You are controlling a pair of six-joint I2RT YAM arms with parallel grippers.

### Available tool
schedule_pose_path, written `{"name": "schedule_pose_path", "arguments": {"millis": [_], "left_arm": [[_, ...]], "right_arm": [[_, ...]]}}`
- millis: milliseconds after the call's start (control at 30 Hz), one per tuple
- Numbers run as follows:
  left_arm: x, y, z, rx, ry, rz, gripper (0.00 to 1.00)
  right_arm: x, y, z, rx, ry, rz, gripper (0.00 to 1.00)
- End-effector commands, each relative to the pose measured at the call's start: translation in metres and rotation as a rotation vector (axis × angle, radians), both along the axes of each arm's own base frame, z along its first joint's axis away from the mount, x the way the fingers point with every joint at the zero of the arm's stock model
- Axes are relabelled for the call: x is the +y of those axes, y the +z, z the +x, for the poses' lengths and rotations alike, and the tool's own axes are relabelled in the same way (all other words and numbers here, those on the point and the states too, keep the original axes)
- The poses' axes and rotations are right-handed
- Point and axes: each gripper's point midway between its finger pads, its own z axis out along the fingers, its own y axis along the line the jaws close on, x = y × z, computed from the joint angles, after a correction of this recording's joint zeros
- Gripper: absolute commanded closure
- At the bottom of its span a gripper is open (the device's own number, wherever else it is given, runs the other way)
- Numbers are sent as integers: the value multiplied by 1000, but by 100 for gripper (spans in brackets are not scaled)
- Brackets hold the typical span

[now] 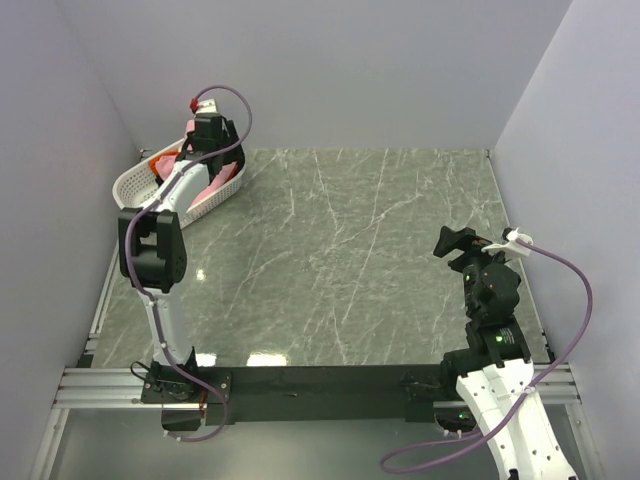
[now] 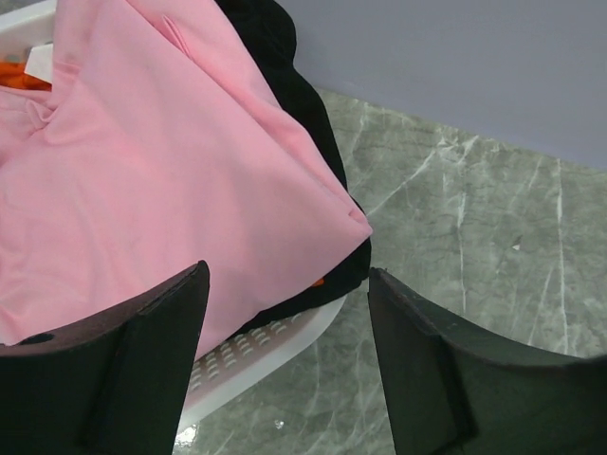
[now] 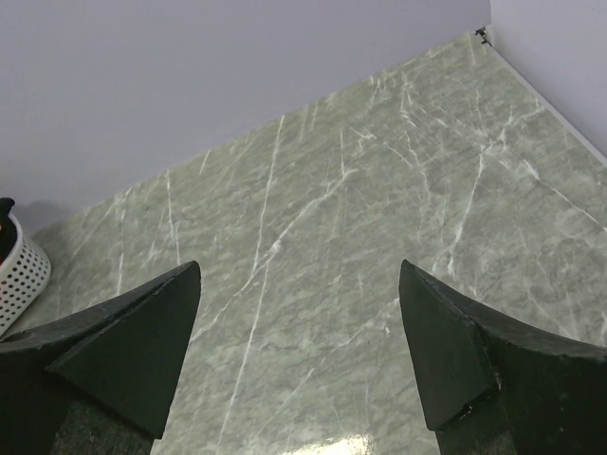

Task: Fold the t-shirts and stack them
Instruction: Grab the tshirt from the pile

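A light pink t-shirt lies piled in the white perforated basket; a black garment lies beside and under it. A bit of orange fabric shows at the far left edge. In the top view the pink shirt shows in the basket at the back left. My left gripper is open and empty, hovering over the basket's rim and the pink shirt's edge. My right gripper is open and empty above bare table at the right.
The green marble table spreads between the arms. Grey walls close in the left, back and right. The basket's end shows at the left edge of the right wrist view.
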Motion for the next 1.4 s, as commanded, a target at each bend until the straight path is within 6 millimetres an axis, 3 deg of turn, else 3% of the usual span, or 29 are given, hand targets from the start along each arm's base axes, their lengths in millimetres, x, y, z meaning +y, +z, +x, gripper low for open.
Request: {"name": "schedule_pose_path", "arguments": {"millis": [0, 333, 433, 533, 667, 767, 800, 900, 933, 967, 1000, 1067, 1100, 1133, 1233, 1267, 1367], "left_arm": [[4, 8, 13, -26, 9, 33, 27], [11, -31, 23, 42, 9, 11, 43], [13, -35, 22, 50, 12, 9, 62], [14, -27, 20, 31, 17, -2, 73], [15, -14, 14, 7, 23, -10, 96], [19, 1, 5, -12, 44, -9, 100], [20, 20, 0, -45, 49, -12, 100], [24, 37, -13, -71, 77, -25, 100], [25, 59, -21, -108, 85, -33, 100], [24, 65, -28, -114, 90, -50, 100], [24, 92, -37, -161, 87, -64, 100], [21, 116, -50, -200, 79, -79, 100], [15, 145, -62, -253, 63, -86, 100], [11, 160, -69, -282, 48, -87, 100], [-23, 215, -95, -389, -63, -75, 100], [-47, 236, -105, -430, -125, -60, 100], [-91, 283, -135, -507, -272, -77, 100]], "right_arm": [[0, 18, 1, -50, -3, 14, 9], [0, 15, 3, -39, -6, 11, 9], [-1, 14, 3, -35, -12, 10, 9], [-1, 14, 3, -40, -12, 12, 9], [-1, 14, 3, -38, -12, 12, 10], [-1, 14, 2, -38, -9, 12, 10], [-1, 15, 2, -41, -8, 13, 10], [0, 15, 2, -43, -3, 13, 10], [0, 16, 1, -44, -1, 15, 10], [1, 15, 1, -45, -1, 16, 10], [1, 15, 2, -48, 3, 17, 10], [3, 14, 4, -50, 8, 22, 10], [4, 14, 5, -50, 12, 22, 10], [4, 13, 6, -45, 12, 20, 10], [6, 9, 10, -14, 20, 15, 11], [6, 8, 11, -3, 20, 12, 12], [7, 5, 12, 10, 27, 12, 13]]}}
